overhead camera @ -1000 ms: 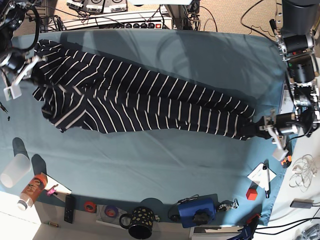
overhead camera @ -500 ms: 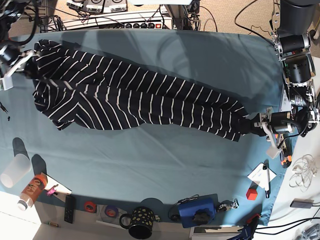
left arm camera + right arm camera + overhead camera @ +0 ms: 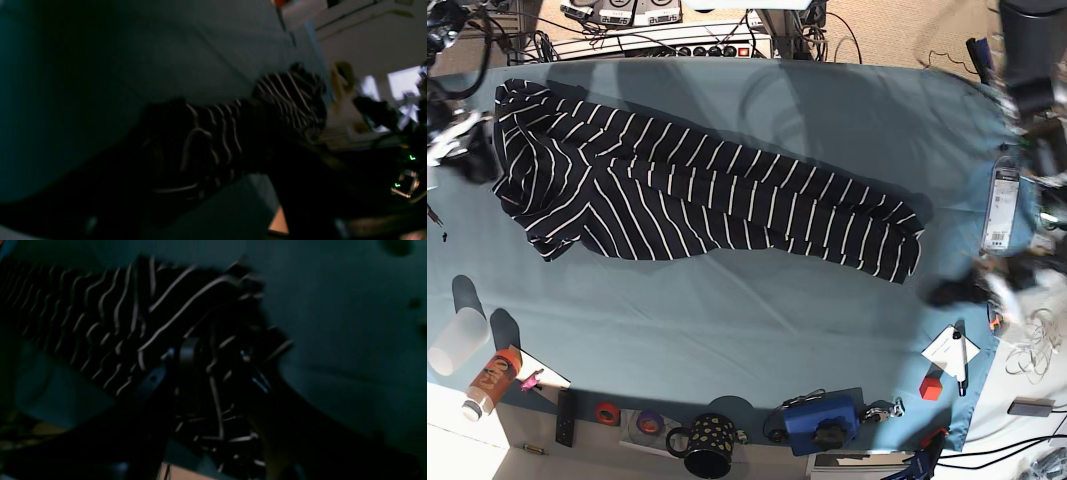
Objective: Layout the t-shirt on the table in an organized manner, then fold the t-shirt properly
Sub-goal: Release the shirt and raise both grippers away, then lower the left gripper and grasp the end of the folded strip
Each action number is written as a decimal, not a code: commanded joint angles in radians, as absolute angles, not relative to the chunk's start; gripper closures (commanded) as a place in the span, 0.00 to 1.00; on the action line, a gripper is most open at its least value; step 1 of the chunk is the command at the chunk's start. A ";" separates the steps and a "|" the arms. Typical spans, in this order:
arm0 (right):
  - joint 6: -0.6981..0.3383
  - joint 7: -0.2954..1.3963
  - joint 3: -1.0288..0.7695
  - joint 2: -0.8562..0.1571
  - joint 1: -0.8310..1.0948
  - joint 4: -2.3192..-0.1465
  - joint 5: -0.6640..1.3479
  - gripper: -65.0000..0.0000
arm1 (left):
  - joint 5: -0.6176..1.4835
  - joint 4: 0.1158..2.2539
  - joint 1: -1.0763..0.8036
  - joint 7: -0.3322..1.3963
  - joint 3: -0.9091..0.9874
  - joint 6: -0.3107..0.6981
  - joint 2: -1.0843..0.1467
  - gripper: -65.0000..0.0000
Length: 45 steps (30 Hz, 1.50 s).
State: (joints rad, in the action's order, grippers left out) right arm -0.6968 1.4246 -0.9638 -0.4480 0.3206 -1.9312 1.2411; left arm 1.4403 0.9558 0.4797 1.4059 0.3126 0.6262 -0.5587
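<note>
The t-shirt [image 3: 697,200], dark with thin white stripes, lies stretched in a long band across the teal table [image 3: 727,310], from the far left corner down to the right. My left gripper [image 3: 955,292] is a blurred dark shape off the shirt's right end, apart from it and open. The left wrist view shows that bunched shirt end [image 3: 217,133] lying on the cloth ahead of the dark fingers. My right gripper [image 3: 467,150] sits at the shirt's left edge. In the right wrist view its fingers [image 3: 186,353] stand apart, with striped fabric [image 3: 116,313] loose between them.
Along the front edge are a clear cup [image 3: 457,340], an orange bottle [image 3: 492,380], tape rolls [image 3: 607,412], a dotted mug [image 3: 709,445] and a blue device [image 3: 822,422]. A red cube [image 3: 931,385] and paper with a pen [image 3: 952,352] lie front right. A power strip [image 3: 677,45] runs behind.
Both grippers held the shirt stretched between them; both have now opened. The shirt's right end lies free and the left arm has swung away. The shirt has settled flatter.
</note>
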 commanded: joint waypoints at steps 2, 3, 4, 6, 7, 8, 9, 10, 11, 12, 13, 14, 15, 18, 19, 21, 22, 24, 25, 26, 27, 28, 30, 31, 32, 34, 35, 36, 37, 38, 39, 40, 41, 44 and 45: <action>-0.698 1.396 -1.026 -0.474 0.287 -1.973 1.318 0.75 | 1.477 0.970 0.519 1.396 0.318 0.629 -0.630 0.57; -0.698 1.396 -1.048 -0.474 0.272 -1.982 1.331 0.75 | 1.484 0.970 0.526 1.396 0.318 0.630 -0.655 0.57; -0.698 1.396 -1.060 -0.475 0.258 -1.984 1.339 0.75 | 1.484 0.970 0.532 1.396 0.318 0.630 -0.678 0.57; -0.698 1.396 -1.056 -0.476 0.242 -1.982 1.335 0.75 | 1.484 0.970 0.542 1.396 0.318 0.630 -0.717 0.57; -0.698 1.396 -1.038 -0.476 0.237 -1.981 1.328 0.75 | 1.484 0.970 0.544 1.396 0.318 0.630 -0.733 0.57; -0.698 1.396 -1.011 -0.475 0.234 -1.978 1.311 0.75 | 1.484 0.970 0.546 1.396 0.318 0.630 -0.743 0.57; -0.698 1.396 -0.976 -0.474 0.232 -1.969 1.289 0.75 | 1.484 0.970 0.546 1.396 0.318 0.630 -0.752 0.57; -0.698 1.396 -0.936 -0.474 0.232 -1.954 1.261 0.75 | 1.484 0.970 0.546 1.396 0.318 0.630 -0.754 0.57; -0.698 1.371 -0.892 -0.475 0.232 -1.932 1.224 0.75 | 1.484 0.970 0.546 1.396 0.318 0.630 -0.754 0.57; -0.698 1.320 -0.846 -0.477 0.229 -1.905 1.180 0.75 | 1.484 0.970 0.545 1.396 0.318 0.630 -0.752 0.57; -0.698 1.267 -0.801 -0.477 0.225 -1.877 1.131 0.75 | 1.484 0.970 0.545 1.396 0.318 0.630 -0.750 0.57; -0.698 1.222 -0.760 -0.476 0.215 -1.847 1.081 0.75 | 1.484 0.970 0.546 1.396 0.318 0.630 -0.748 0.57; -0.698 1.186 -0.720 -0.476 0.201 -1.813 1.035 0.75 | 1.484 0.970 0.546 1.396 0.318 0.630 -0.745 0.57; -0.698 1.154 -0.614 -0.477 0.149 -1.701 0.942 0.75 | 1.484 0.970 0.545 1.396 0.318 0.630 -0.739 0.57; -0.698 1.153 -0.586 -0.476 0.134 -1.662 0.912 0.75 | 1.484 0.970 0.545 1.396 0.318 0.630 -0.739 0.57; -0.698 1.149 -0.547 -0.477 0.110 -1.573 0.847 0.75 | 1.484 0.970 0.545 1.396 0.318 0.630 -0.739 0.57; -0.698 1.143 -0.542 -0.476 0.101 -1.530 0.822 0.75 | 1.484 0.970 0.545 1.396 0.318 0.630 -0.739 0.57; -0.690 1.114 -0.552 -0.477 0.094 -1.450 0.779 0.75 | 1.484 0.970 0.542 1.396 0.318 0.630 -0.739 0.57; -0.688 1.088 -0.566 -0.477 0.093 -1.417 0.755 0.75 | 1.484 0.970 0.539 1.396 0.318 0.630 -0.739 0.57; -0.687 1.065 -0.584 -0.477 0.094 -1.391 0.735 0.75 | 1.484 0.970 0.535 1.396 0.318 0.630 -0.739 0.57; -0.687 1.057 -0.606 -0.477 0.094 -1.376 0.727 0.75 | 1.484 0.970 0.533 1.396 0.318 0.630 -0.737 0.57; -0.687 1.060 -0.629 -0.477 0.094 -1.369 0.725 0.75 | 1.484 0.970 0.529 1.396 0.318 0.630 -0.736 0.57; -0.687 1.078 -0.675 -0.477 0.094 -1.370 0.746 0.75 | 1.484 0.970 0.526 1.396 0.317 0.630 -0.729 0.57; -0.688 1.090 -0.699 -0.477 0.094 -1.370 0.773 0.75 | 1.484 0.970 0.525 1.396 0.317 0.630 -0.723 0.57; -0.688 1.100 -0.722 -0.477 0.094 -1.370 0.796 0.75 | 1.484 0.970 0.523 1.396 0.317 0.630 -0.718 0.57; -0.688 1.112 -0.766 -0.477 0.094 -1.370 0.835 0.75 | 1.484 0.970 0.513 1.396 0.317 0.630 -0.706 0.57; -0.688 1.117 -0.789 -0.477 0.094 -1.370 0.851 0.75 | 1.484 0.970 0.506 1.396 0.317 0.630 -0.700 0.57; -0.688 1.119 -0.813 -0.477 0.094 -1.370 0.872 0.75 | 1.484 0.970 0.495 1.396 0.317 0.630 -0.692 0.57; -0.688 1.120 -0.841 -0.477 0.094 -1.370 0.895 0.75 | 1.484 0.970 0.488 1.396 0.317 0.631 -0.681 0.57; -0.688 1.122 -0.867 -0.477 0.094 -1.370 0.917 0.75 | 1.484 0.970 0.476 1.396 0.317 0.635 -0.670 0.57; -0.688 1.125 -0.891 -0.478 0.094 -1.370 0.941 0.75 | 1.484 0.970 0.464 1.396 0.317 0.649 -0.657 0.57; -0.689 1.132 -0.913 -0.480 0.094 -1.370 0.959 0.75 | 1.484 0.970 0.454 1.396 0.317 0.662 -0.642 0.57; -0.688 1.139 -0.929 -0.482 0.094 -1.370 0.969 0.75 | 1.484 0.970 0.442 1.396 0.317 0.675 -0.627 0.57; -0.690 1.175 -0.950 -0.488 0.094 -1.370 0.975 0.75 | 1.484 0.970 0.419 1.396 0.316 0.680 -0.575 0.57; -0.694 1.188 -0.950 -0.491 0.094 -1.370 0.975 0.75 | 1.480 0.970 0.414 1.396 0.316 0.682 -0.558 0.57</action>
State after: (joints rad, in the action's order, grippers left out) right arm -0.6823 1.2079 -0.9424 -0.4599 0.1024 -1.3548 0.9474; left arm 1.4502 0.9546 0.3904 1.4063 0.3126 0.6758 -0.5350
